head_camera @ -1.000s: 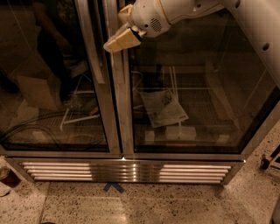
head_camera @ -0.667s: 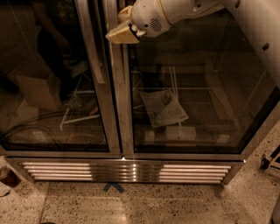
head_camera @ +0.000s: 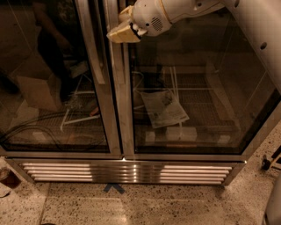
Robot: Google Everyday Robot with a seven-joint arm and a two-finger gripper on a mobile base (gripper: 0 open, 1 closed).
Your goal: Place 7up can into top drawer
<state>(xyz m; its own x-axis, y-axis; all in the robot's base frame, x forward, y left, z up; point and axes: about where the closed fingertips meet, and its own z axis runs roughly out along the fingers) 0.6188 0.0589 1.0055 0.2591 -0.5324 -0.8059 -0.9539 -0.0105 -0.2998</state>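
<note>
My gripper hangs at the top of the camera view, on the end of the white arm that reaches in from the upper right. It is in front of the centre post between two glass doors of a refrigerated cabinet. Nothing shows in the gripper from this angle. The 7up can is out of view. The top drawer is out of view as well.
The cabinet fills most of the view, with a long handle on the left door and a metal grille along its base. A sheet of paper lies on a wire shelf inside. Speckled floor with a blue mark lies below.
The gripper has closed and has barely moved. The cabinet and floor look the same.
</note>
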